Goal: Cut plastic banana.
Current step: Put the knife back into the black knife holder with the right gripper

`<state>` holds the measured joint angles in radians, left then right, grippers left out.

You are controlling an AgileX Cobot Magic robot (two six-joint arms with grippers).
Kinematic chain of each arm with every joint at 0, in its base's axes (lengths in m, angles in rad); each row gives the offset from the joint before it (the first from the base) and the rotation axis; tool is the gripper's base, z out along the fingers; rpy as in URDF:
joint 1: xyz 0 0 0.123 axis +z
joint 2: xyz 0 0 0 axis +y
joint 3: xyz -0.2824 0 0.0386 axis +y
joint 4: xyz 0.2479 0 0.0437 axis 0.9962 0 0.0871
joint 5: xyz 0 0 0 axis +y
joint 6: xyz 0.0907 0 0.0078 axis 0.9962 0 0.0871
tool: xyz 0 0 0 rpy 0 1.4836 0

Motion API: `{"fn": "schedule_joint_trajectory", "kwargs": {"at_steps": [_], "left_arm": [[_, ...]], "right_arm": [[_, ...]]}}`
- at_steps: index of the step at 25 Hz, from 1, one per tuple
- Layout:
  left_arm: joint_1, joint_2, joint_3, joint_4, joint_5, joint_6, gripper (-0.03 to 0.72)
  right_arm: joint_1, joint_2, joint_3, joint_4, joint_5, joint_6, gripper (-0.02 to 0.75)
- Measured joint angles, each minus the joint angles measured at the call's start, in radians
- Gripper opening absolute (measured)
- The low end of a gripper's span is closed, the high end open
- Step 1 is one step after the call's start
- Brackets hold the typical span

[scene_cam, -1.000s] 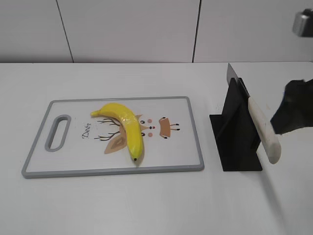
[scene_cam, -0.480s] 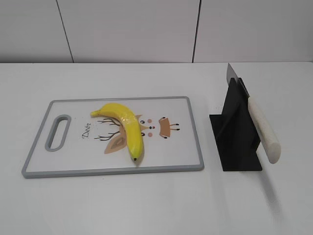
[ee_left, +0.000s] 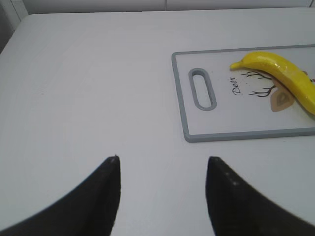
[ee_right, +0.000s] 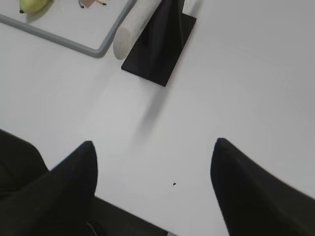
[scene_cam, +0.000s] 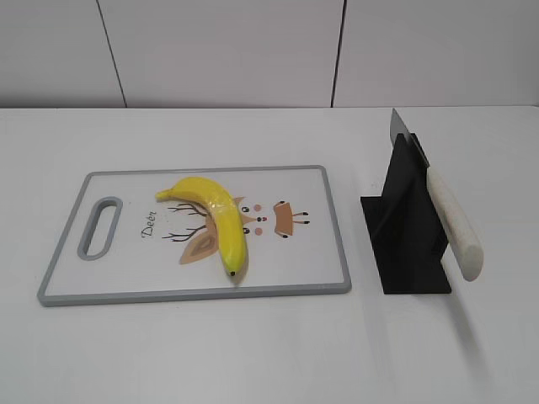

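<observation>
The plastic banana (scene_cam: 215,220) is glossy yellow and lies curved on the grey-rimmed cutting board (scene_cam: 337,227), dark tip toward the front. It also shows in the left wrist view (ee_left: 285,76) and its tip shows in the right wrist view (ee_right: 33,5). A knife with a white handle (scene_cam: 455,223) rests tilted in a black stand (scene_cam: 408,240), right of the board. My left gripper (ee_left: 162,164) is open and empty over bare table, left of the board. My right gripper (ee_right: 153,147) is open and empty near the table's front edge, apart from the knife handle (ee_right: 135,27). Neither gripper shows in the exterior view.
The white table (scene_cam: 253,345) stretches around the board. The board has a handle slot (scene_cam: 99,227) at its left end and a deer print in the middle. The table's front edge shows in the right wrist view (ee_right: 128,216). A white wall stands behind.
The right arm, seen at the right edge of the exterior view one second ago, has left that view. The banana, board and knife have not moved.
</observation>
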<state>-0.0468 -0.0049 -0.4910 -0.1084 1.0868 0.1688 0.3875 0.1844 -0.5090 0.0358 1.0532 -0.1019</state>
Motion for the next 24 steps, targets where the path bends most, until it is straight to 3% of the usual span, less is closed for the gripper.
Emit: {"fn": "schedule_joint_trajectory", "kwargs": {"at_steps": [11, 19, 24], "left_arm": [[0.0, 0.0, 0.001, -0.001, 0.001, 0.0, 0.517], [0.0, 0.0, 0.001, -0.001, 0.001, 0.0, 0.517], [0.0, 0.0, 0.001, -0.001, 0.001, 0.0, 0.517]], "right_arm": [[-0.017, -0.19, 0.003, -0.002, -0.014, 0.0, 0.548], [-0.241, -0.19, 0.003, -0.001, -0.016, 0.0, 0.548], [-0.256, -0.19, 0.003, -0.002, -0.016, 0.0, 0.548]]}}
